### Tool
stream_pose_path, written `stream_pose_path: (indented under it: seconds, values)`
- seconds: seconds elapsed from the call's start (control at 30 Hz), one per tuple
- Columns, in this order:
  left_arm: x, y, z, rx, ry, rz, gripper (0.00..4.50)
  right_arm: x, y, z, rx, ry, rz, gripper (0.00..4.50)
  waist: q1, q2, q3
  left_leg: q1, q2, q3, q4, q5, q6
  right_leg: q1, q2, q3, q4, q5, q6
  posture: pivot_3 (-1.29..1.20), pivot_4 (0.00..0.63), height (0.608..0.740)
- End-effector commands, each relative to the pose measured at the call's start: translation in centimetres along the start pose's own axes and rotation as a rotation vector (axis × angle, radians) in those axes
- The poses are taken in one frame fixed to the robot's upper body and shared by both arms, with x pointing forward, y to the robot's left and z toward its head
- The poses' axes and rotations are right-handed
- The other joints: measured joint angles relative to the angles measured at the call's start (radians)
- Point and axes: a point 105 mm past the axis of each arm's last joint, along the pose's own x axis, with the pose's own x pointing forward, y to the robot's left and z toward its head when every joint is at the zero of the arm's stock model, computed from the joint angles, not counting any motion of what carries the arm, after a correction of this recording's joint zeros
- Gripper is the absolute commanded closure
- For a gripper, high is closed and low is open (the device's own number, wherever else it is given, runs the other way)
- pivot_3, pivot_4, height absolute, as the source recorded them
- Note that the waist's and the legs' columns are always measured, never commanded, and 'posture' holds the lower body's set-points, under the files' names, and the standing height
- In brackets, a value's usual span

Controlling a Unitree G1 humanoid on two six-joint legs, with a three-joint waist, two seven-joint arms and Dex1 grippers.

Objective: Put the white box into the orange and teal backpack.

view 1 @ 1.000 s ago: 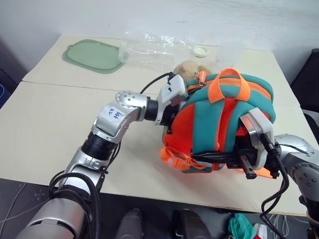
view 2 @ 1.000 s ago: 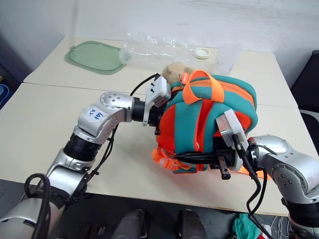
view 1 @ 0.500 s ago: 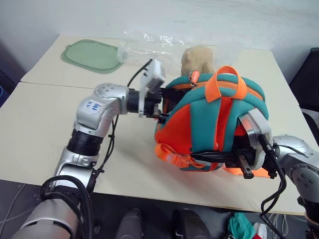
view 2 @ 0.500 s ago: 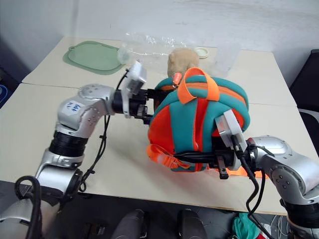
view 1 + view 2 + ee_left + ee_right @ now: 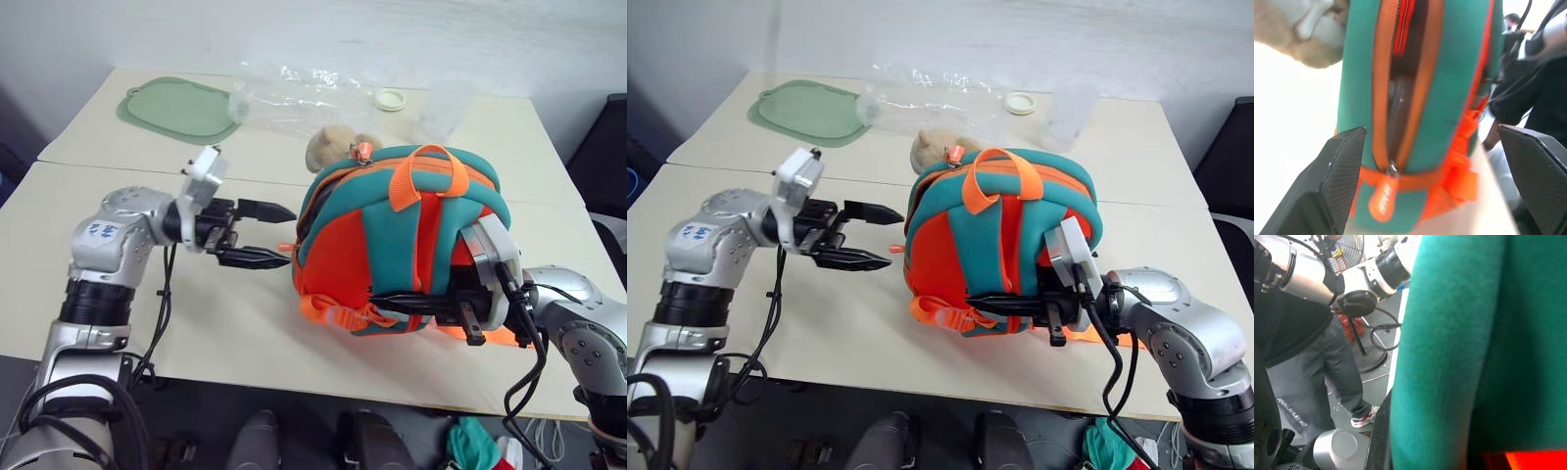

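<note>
From the head views you see the orange and teal backpack (image 5: 407,240) standing on the table (image 5: 118,264) with its orange loop handle (image 5: 428,174) on top. Your left gripper (image 5: 272,235) hangs just beside the backpack's left flank, apart from it, its two black fingers spread wide and holding nothing. Your right gripper (image 5: 1019,302) sits low against the backpack's front face, fingers clenched together on a teal strap there. A tan plush toy (image 5: 333,145) pokes out just behind the backpack; a crinkled clear plastic bag (image 5: 294,96), a green mat (image 5: 176,110) and a small round lid (image 5: 392,99) lie farther behind it. In the left wrist view you look straight at the backpack's side, between two parted fingers (image 5: 1317,196): the orange-edged zipper slit gapes, with its orange pull tab (image 5: 1382,198) hanging at the end. Something dark shows inside the slit, though it is too dim to be sure what it is. In the right wrist view teal padding (image 5: 1449,357) of the backpack sits pressed close, and beyond it a person's legs (image 5: 1327,382) stand on the floor.
</note>
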Motion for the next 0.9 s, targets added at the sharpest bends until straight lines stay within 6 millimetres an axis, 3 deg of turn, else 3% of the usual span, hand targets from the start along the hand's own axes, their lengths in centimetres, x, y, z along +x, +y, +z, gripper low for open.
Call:
stream_pose_path:
  seconds: [0.03, 0.2, 0.3, 0.63, 0.8, 0.9]
  values:
    - [-3.8, -0.7, 2.0, -0.012, -0.105, 0.130, 0.00, -0.3, 0.4, 0.5, -0.042, -0.020, -0.015, 4.49, -0.005, 0.000, 0.000, 0.000, 0.000, 0.000, 0.000, 0.000, 0.000, 0.000, 0.000, 0.000, 0.000, 0.000, 0.000, 0.00, 0.150, 0.740]
    - [-6.8, -0.1, 3.6, -0.062, -0.239, 0.347, 0.00, -0.6, 0.7, -0.1, -0.041, 0.011, -0.007, 4.49, 0.008, 0.000, 0.000, 0.001, 0.000, -0.001, 0.001, 0.000, 0.001, 0.000, -0.002, 0.000, 0.000, 0.000, 0.000, 0.00, 0.150, 0.740]
    - [-5.4, 0.1, 4.9, 0.005, -0.255, 0.343, 0.00, -0.7, 1.0, -0.7, -0.039, 0.045, 0.018, 4.49, 0.016, 0.000, 0.000, 0.000, -0.001, -0.002, 0.001, 0.000, 0.001, 0.001, -0.002, 0.000, 0.000, 0.000, 0.000, 0.00, 0.150, 0.740]
    - [3.2, 4.8, 6.6, -0.002, -0.229, 0.165, 0.00, -0.5, 0.7, -0.8, -0.056, 0.068, 0.057, 4.49, 0.024, 0.000, 0.000, 0.000, -0.002, -0.001, 0.002, 0.000, 0.000, 0.000, 0.001, 0.000, 0.001, 0.000, 0.000, 0.00, 0.150, 0.740]
    - [5.2, 5.1, 6.8, -0.017, -0.249, 0.053, 0.00, -0.4, 0.9, -1.0, -0.053, 0.067, 0.057, 4.49, 0.018, -0.001, 0.000, 0.000, -0.002, 0.001, 0.002, 0.000, 0.000, 0.000, 0.001, 0.000, 0.001, 0.000, 0.000, 0.00, 0.150, 0.740]
    - [5.9, 5.4, 6.7, -0.052, -0.280, 0.019, 0.58, -0.4, 1.0, -1.1, -0.048, 0.065, 0.054, 4.49, 0.018, -0.001, 0.000, 0.000, -0.002, 0.001, 0.002, 0.000, 0.000, 0.000, 0.001, 0.000, 0.002, 0.000, 0.000, 0.00, 0.150, 0.740]
